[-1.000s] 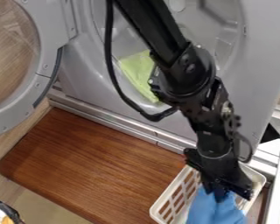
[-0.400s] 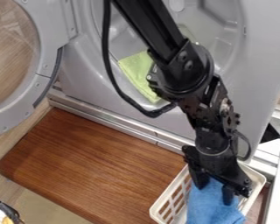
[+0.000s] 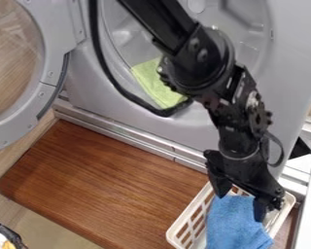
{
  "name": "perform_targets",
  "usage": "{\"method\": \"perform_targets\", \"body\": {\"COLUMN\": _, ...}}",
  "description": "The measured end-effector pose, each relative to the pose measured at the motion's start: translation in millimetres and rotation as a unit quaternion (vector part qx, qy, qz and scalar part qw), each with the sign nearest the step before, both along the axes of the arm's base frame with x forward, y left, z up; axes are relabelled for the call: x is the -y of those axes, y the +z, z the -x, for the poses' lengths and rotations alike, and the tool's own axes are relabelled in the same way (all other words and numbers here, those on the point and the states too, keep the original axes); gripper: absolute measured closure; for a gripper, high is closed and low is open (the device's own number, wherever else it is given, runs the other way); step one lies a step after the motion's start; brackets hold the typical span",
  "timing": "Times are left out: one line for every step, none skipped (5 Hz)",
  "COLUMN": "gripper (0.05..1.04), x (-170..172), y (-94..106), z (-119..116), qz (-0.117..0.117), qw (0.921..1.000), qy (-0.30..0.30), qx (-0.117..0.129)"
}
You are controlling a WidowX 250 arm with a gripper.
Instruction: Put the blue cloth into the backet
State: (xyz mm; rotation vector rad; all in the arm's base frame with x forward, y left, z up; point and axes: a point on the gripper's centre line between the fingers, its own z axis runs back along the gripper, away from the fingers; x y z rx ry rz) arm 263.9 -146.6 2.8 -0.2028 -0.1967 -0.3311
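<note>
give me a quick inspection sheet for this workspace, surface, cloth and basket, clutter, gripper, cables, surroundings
surface: brown wooden board, flat in front of the machine
job's things: blue cloth lies in the white basket
clutter: part of a dark-rimmed object at the lower left corner
gripper: gripper open, over the blue cloth
cables: black cable loops down left of the arm, passing the green cloth; contact cannot be told
surroundings: grey machine with its round door open, green cloth inside

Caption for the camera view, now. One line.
Gripper open above the blue cloth, which lies in the white basket beside a brown wooden board.
</note>
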Motion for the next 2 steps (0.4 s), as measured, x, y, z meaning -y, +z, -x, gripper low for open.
{"method": "perform_targets", "body": {"gripper": 0.084, "x": -6, "y": 28.6, "z": 1, "qz": 0.003, "qw": 0.9999, "qy": 0.002, "qx": 0.016}}
{"method": "perform_targets", "body": {"gripper": 0.084, "x": -16, "y": 50.1, "z": 8, "qz": -0.009, "qw": 0.9997, "qy": 0.012, "qx": 0.021}}
